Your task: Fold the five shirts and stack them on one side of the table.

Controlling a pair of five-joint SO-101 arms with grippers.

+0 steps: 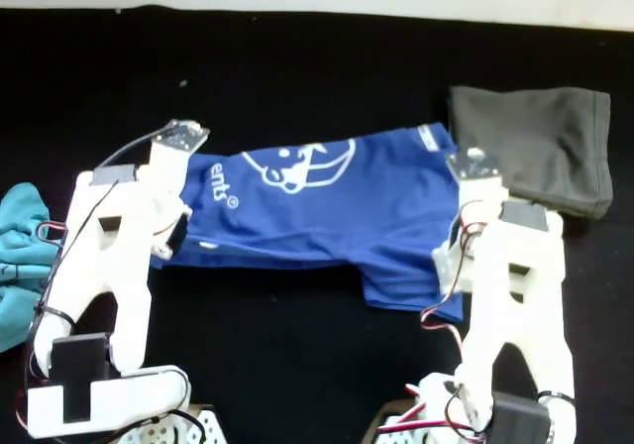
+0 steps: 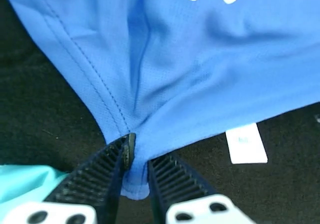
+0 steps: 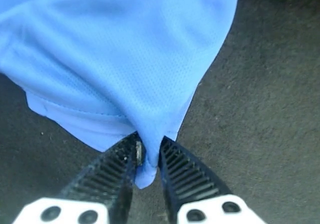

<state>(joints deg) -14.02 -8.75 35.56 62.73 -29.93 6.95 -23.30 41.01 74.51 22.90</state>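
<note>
The table is covered in black cloth, with a pale wall behind it. The blue shirt lies across the middle, partly folded. My left fingers are closed on a thin corner of its hem, and my right fingers are closed on a small tip of its other end.

Both grips hold very little cloth, so I think a strong pull apart could make one corner slip out. The folded grey shirt touches the blue one at the far right, and a wide swing could disturb it. The teal shirt is bunched at the left edge. The most room is on the far side.
</note>
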